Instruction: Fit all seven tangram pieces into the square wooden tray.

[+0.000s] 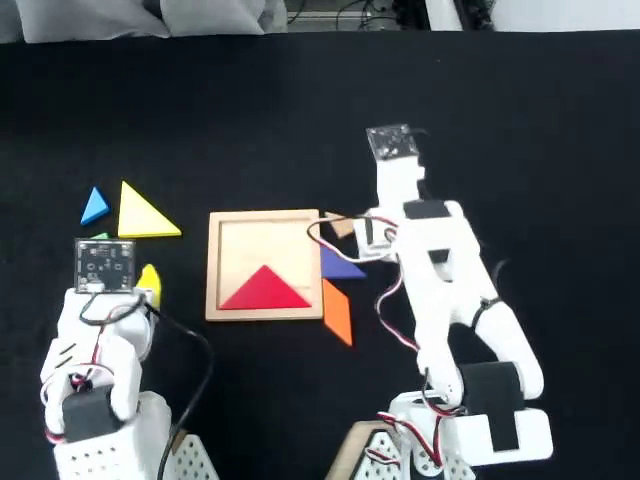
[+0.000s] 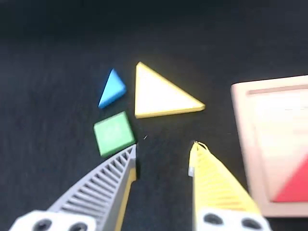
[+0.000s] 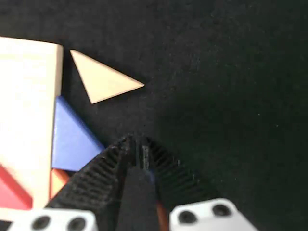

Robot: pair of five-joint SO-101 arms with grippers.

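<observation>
Black cloth underlies all. Left gripper is spread, with the green square just beyond its grey finger. Right gripper is clenched empty over the dark blue triangle beside the tray, which holds a red triangle. Grey fabric lies farthest.

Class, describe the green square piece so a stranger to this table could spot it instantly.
Find the square wooden tray on the black table. To its left lie three loose pieces: a large yellow triangle, a small blue triangle and the small green square piece. It is the only four-sided one there.
</observation>
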